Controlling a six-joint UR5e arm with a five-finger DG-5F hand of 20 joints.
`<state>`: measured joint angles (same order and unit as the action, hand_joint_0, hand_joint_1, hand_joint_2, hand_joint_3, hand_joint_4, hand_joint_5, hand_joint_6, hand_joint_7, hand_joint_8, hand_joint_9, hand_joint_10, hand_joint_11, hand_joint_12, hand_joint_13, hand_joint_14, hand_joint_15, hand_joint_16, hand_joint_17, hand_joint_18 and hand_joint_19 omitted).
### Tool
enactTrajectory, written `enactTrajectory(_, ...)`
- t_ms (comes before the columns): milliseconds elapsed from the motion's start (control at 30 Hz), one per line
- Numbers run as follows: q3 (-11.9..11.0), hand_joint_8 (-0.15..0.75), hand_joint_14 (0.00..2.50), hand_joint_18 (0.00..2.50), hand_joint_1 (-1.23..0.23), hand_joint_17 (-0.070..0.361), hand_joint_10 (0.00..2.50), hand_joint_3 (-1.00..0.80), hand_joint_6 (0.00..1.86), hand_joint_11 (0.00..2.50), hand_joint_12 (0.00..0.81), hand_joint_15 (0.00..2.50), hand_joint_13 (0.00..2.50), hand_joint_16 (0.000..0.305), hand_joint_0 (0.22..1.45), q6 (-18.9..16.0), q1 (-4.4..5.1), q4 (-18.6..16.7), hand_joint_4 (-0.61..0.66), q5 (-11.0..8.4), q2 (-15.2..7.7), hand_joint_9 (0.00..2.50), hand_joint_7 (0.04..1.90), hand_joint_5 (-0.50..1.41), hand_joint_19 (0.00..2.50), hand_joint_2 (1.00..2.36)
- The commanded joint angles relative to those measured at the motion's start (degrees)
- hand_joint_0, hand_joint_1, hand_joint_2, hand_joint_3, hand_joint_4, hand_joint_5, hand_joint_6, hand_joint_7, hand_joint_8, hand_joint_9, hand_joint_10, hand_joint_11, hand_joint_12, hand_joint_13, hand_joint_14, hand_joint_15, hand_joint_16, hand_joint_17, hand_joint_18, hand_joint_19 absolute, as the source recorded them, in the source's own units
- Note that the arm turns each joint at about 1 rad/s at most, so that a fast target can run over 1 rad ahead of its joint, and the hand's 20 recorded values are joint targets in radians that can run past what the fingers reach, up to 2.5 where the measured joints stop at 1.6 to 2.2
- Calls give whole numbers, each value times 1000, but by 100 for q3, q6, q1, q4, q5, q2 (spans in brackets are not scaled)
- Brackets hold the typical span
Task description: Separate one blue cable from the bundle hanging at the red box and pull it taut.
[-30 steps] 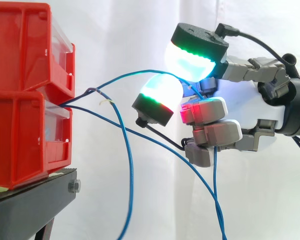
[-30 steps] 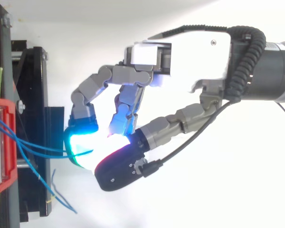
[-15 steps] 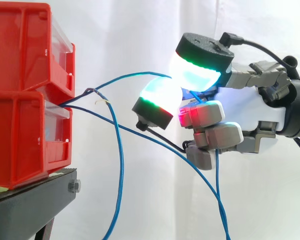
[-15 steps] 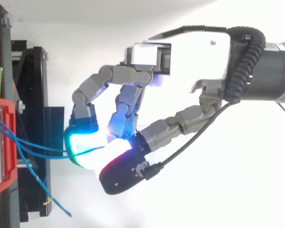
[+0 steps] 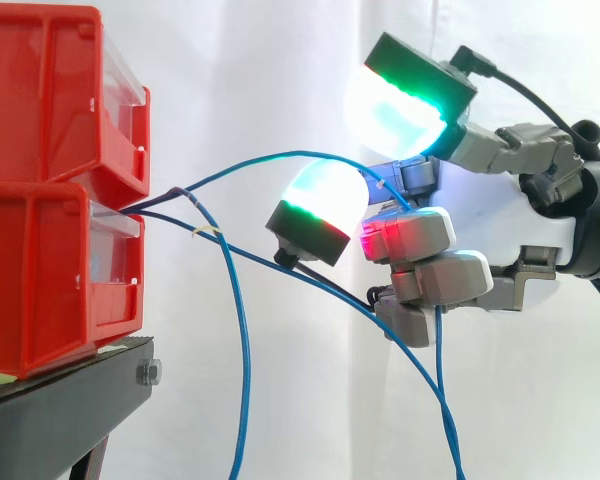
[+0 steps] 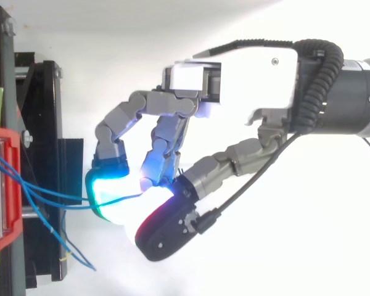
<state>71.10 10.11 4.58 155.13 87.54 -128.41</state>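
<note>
hidden: we lose the blue cable [image 5: 280, 156] behind the curled fingers [image 5: 420, 235] | place: it arcs from red box [image 5: 50, 180] into hand [image 5: 500, 218] | hand: clasping that cable

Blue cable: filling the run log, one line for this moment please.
hand shut on blue cable | cable arched, not taut | other cables hang from red box

Clearance, side view.
Gap between red bins [image 5: 60, 200] and hand [image 5: 490, 215] is crossed by one blue cable [image 5: 280, 157] arcing into the curled fingers; loose cables [image 5: 245, 340] hang below it. Open room above the arc. Black stand [image 5: 70, 400] blocks lower left.
</note>
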Motion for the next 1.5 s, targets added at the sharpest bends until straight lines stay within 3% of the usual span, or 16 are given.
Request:
enactTrajectory(0, 0, 357, 27, 1105, -582, 108, 23, -426, 797, 1100, 401, 988, 1332, 48, 627, 0, -1, 0, 171, 0, 0, 1234, 1034, -175, 817, 1006)
enactTrajectory(233, 0, 369, 27, 1126, -721, 113, 23, -102, 863, 1116, 413, 988, 1341, 50, 622, 0, 7, 0, 128, 0, 0, 1240, 1130, -184, 798, 1023)
enactTrajectory(433, 0, 360, 28, 1086, -766, 109, 25, -174, 870, 1147, 417, 975, 1304, 49, 657, 0, 7, 0, 109, 0, 0, 1190, 1078, -192, 794, 1020)
enactTrajectory(567, 0, 358, 27, 1076, -784, 109, 25, -305, 864, 1139, 415, 976, 1296, 48, 645, 0, 16, 0, 164, 0, 0, 1183, 1085, -193, 804, 1014)
enactTrajectory(667, 0, 370, 27, 1104, -692, 113, 24, -403, 861, 1105, 408, 981, 1310, 50, 576, 0, 16, 0, 178, 0, 0, 1220, 1073, -190, 817, 1008)
enactTrajectory(933, 0, 366, 26, 1128, -482, 116, 23, -472, 832, 1081, 415, 983, 1349, 52, 566, 0, 16, 0, 171, 0, 0, 1266, 1063, -178, 822, 1002)
enactTrajectory(1167, 0, 367, 26, 1120, -583, 113, 24, -247, 810, 1094, 405, 981, 1344, 50, 620, -9, 16, 0, 160, 0, 0, 1276, 1105, -170, 818, 1018)
enactTrajectory(1233, 0, 383, 25, 1154, -690, 123, 23, -138, 839, 1090, 429, 968, 1352, 55, 621, 0, 25, 0, 178, 0, 0, 1241, 1068, -187, 784, 1019)
enactTrajectory(1467, 0, 366, 27, 1099, -755, 113, 23, -159, 854, 1144, 420, 990, 1295, 50, 655, 0, 34, 0, 164, -9, 0, 1175, 1066, -197, 800, 1020)
